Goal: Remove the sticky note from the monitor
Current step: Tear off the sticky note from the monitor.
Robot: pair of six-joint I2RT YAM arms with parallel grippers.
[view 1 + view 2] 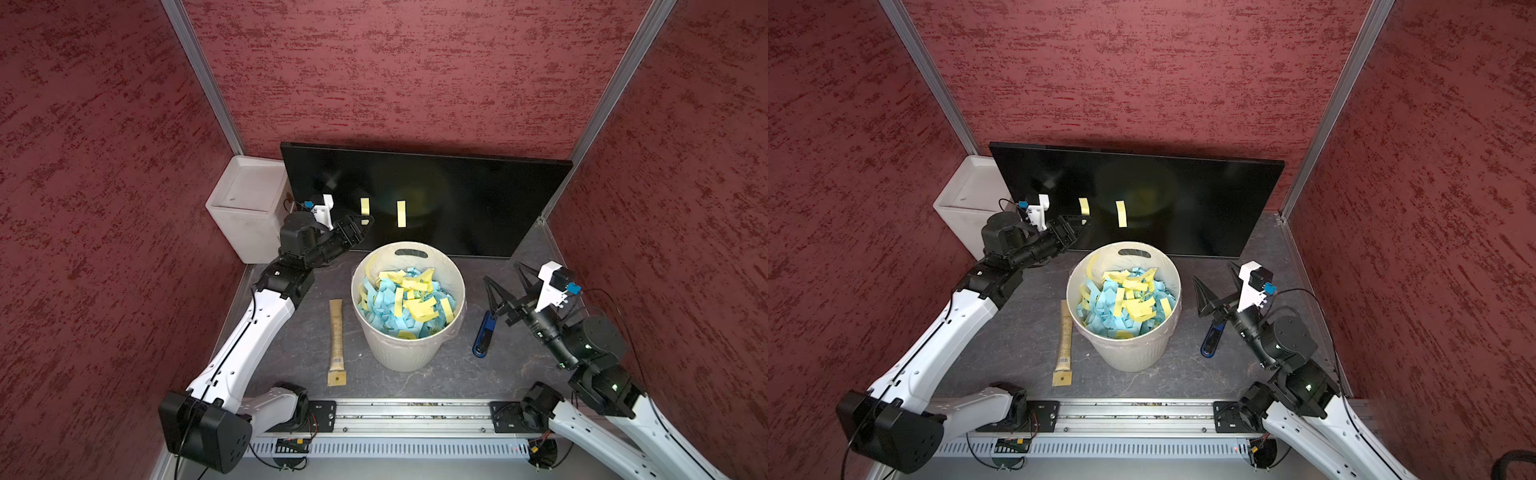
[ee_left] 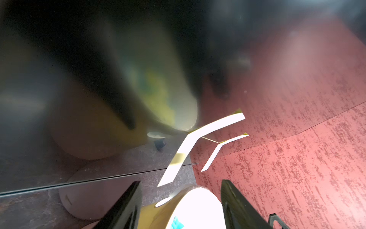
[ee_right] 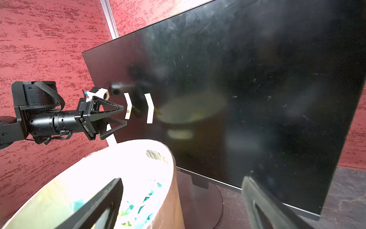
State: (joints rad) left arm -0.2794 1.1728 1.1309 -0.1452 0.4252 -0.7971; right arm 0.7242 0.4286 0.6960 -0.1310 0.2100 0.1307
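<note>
Sticky note [image 1: 364, 206] on monitor [image 1: 457, 195], curled lower edge between jaws of parted left gripper [image 1: 366, 224], right gripper [image 1: 501, 272] spread wide beside bin [image 1: 458, 266]

The left white-and-black jointed arm [image 1: 253, 332] reaches up and forward from its base, elbow low and forearm rising. Its black wrist [image 1: 297, 239] is bent so that the black two-fingered left end effector [image 1: 365, 223] points roughly level and away from the base. The jaws stand partly apart, with a clear gap between the fingertips in the right wrist view. The right white-and-black jointed arm [image 1: 623, 432] is folded low on its own side. Its black two-fingered right end effector [image 1: 501, 272] angles up and inward, jaws spread wide.
</note>
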